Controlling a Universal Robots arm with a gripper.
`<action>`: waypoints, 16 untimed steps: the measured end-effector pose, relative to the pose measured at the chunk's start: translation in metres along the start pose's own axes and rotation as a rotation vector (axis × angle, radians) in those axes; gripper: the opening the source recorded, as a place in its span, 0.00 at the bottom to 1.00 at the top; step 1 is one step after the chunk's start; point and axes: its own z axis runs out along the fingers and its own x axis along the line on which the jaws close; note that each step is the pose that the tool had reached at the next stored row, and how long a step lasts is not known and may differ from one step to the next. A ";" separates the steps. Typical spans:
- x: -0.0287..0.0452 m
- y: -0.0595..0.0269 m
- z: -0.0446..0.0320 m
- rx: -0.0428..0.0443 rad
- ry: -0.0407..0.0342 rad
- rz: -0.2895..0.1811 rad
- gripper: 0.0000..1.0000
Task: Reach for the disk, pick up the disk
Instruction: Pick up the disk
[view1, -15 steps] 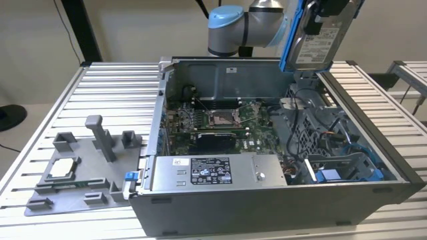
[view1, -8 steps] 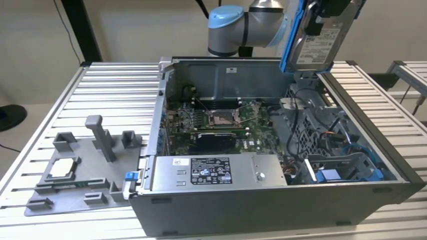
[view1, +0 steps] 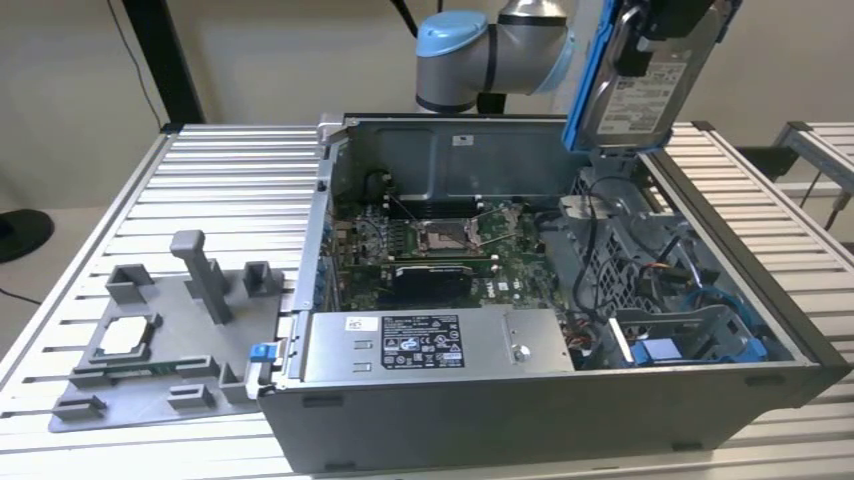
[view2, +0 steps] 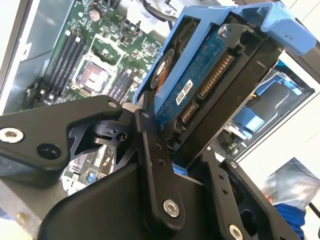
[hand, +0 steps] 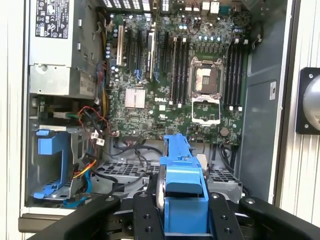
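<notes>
At the upper right of the exterior view, the black hand (view1: 667, 35) gripped one silver-metal, blue-bracketed disk (view1: 638, 85), lifted above one open grey computer case (view1: 561, 400) on the slatted desk (view1: 227, 170).

The disk (view1: 643, 90) looks like dull silver metal under a paper label, framed in smooth blue plastic. The end effector (view2: 172, 165) is matt black; the table (view1: 227, 180) is ribbed pale metal.
</notes>
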 end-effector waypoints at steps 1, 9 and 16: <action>0.0014 0.0001 0.0000 -0.0001 0.0000 0.000 0.00; 0.0129 0.0003 0.0000 -0.0020 -0.0001 0.000 0.00; 0.0230 0.0007 -0.0001 -0.0029 -0.0001 0.000 0.00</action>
